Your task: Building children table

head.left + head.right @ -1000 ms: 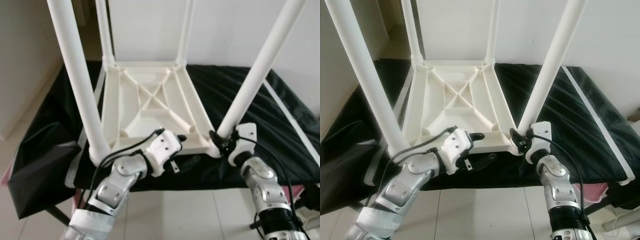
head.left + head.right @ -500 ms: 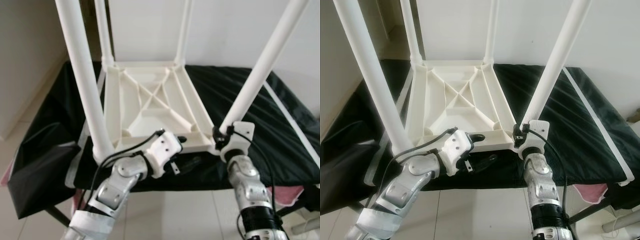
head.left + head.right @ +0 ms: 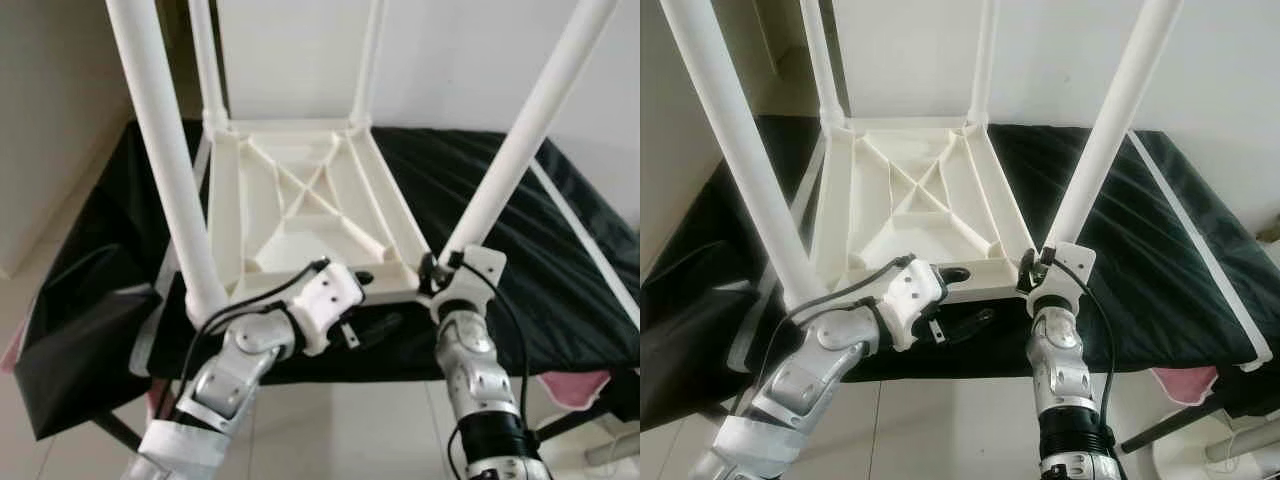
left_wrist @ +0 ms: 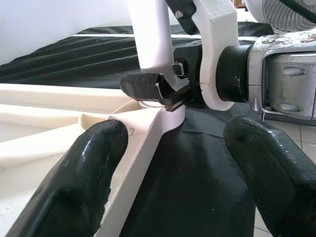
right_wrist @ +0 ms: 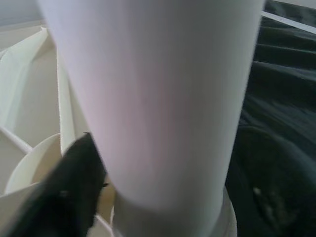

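The white kids' table (image 3: 300,205) is lying upside down on a black-covered surface (image 3: 470,190), legs sticking up. The right gripper (image 3: 1032,272) is pinching the near-right leg (image 3: 1102,135) at its base, while the left gripper (image 3: 362,305) is sitting spread open around the table's near edge.

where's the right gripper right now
The right gripper is clamped at the base of the near right table leg, at the upturned white table's front right corner.

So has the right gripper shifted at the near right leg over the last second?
Yes. The right gripper, shut on the near right leg, has swung leftward around the leg's base toward the table frame; its forearm now stands nearly upright.
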Controlling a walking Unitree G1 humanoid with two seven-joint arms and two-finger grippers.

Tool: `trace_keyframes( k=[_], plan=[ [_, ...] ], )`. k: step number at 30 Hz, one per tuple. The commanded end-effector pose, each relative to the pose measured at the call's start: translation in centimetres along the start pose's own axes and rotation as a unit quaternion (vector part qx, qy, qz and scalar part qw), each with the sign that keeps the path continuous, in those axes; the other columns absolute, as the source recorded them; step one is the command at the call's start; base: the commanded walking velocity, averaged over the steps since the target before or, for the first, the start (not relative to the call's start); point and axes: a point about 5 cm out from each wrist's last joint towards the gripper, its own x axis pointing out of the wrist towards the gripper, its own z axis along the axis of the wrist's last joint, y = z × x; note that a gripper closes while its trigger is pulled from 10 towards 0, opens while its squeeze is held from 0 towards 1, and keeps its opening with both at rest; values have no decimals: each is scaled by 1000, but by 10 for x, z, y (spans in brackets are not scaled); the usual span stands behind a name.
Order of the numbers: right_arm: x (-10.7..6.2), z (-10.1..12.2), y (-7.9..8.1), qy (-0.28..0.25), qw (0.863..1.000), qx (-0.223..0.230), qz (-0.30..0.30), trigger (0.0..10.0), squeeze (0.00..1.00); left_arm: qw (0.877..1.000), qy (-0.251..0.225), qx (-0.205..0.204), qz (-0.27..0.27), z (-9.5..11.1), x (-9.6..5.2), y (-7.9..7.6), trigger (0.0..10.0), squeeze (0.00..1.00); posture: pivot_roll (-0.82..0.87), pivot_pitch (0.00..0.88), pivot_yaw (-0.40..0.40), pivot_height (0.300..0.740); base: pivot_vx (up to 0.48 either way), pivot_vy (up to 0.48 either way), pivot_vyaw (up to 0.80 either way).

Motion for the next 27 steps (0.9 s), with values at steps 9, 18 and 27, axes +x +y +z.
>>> trace_keyframes(
  k=[9, 18, 27],
  plan=[
    [-18, 5, -12, -54, 995, -32, 72, 10000, 0, 999, -24, -21, 7, -6, -12, -8, 10000, 0, -25, 0, -34, 740, 0, 0, 0],
    [-41, 1, -8, -65, 988, -17, 136, 10000, 0, 999, -21, -28, 26, -16, -39, -8, 10000, 0, -21, 0, -24, 740, 0, 0, 0],
    [-51, -10, -16, -47, 986, -29, 160, 10000, 0, 999, 32, 27, 35, -29, -65, -7, 10000, 0, 1, 0, -19, 740, 0, 0, 0]
  ],
)
